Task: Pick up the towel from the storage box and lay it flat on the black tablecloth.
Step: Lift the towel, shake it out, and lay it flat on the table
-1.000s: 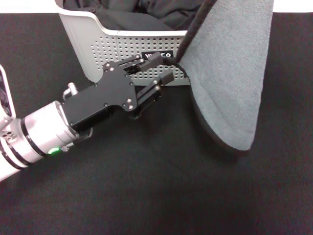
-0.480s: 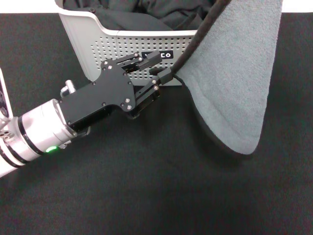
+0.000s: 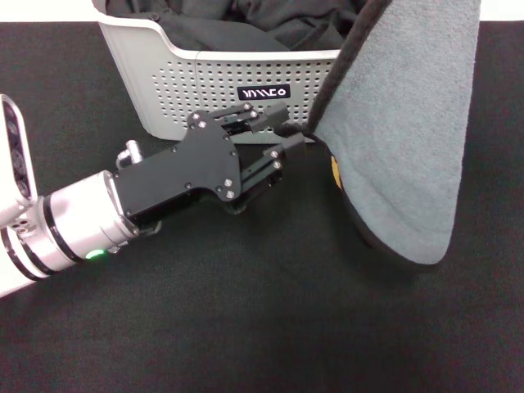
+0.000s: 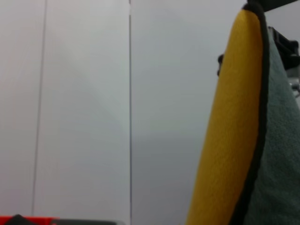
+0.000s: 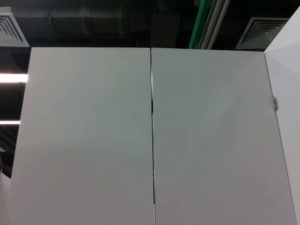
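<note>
The grey-teal towel [image 3: 405, 139] hangs down from above the top right of the head view, in front of the right end of the storage box [image 3: 196, 78]. Its black-edged lower tip is just above the black tablecloth [image 3: 246, 327], and a bit of yellow reverse shows at its left edge. My right gripper holds it up. My left gripper [image 3: 291, 128] is open in front of the box, its fingertips at the towel's left black edge. The left wrist view shows the towel's yellow reverse [image 4: 234, 131] close up. The right gripper is partly visible at the top right of that view.
Plain black garments [image 3: 246, 24] fill the storage box, which has a small black logo label [image 3: 264, 92] on its front wall. My left arm lies across the left of the tablecloth. The right wrist view shows only wall panels and ceiling.
My left gripper has moved right, up to the towel's left edge. The towel has shifted slightly right, and its lower tip hangs a little lower in the view.
</note>
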### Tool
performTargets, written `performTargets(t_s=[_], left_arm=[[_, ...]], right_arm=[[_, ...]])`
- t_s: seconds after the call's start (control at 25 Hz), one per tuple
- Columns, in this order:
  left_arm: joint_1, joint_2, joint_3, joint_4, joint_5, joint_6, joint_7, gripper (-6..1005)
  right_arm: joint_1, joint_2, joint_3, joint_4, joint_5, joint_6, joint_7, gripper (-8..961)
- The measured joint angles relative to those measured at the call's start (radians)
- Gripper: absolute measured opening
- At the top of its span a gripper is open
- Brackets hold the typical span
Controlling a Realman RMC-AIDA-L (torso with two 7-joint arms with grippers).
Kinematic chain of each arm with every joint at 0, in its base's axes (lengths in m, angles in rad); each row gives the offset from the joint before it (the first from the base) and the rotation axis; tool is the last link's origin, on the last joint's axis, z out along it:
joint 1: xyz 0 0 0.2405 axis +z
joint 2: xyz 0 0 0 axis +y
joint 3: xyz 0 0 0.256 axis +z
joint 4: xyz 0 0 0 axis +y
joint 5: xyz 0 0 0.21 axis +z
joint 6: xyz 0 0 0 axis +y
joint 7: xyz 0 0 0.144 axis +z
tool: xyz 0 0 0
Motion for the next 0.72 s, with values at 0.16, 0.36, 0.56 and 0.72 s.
performTargets(t_s=[0.16, 0.36, 0.56, 0.72], left_arm=[[-0.006, -0.001, 0.0, -0.005, 0.006, 0.0, -0.002, 376], [-0.006, -0.002, 0.0, -0.007, 0.006, 0.0, -0.002, 376], [-0.007, -0.002, 0.0, -0.006, 0.019, -0.008, -0.002, 375], [-0.019, -0.002, 0.006, -0.004, 0.055, -0.002, -0.002, 374]], right_arm=[[-0.001, -0.001, 0.001, 0.0, 0.001, 0.002, 0.0, 33], [-0.012, -0.001, 0.002, 0.0, 0.017, 0.003, 0.0, 34], [-0.028, -0.005, -0.002, -0.005, 0.04, 0.004, -0.001, 35], [-0.045, -0.015, -0.003, -0.012, 0.055, 0.004, 0.0, 36]])
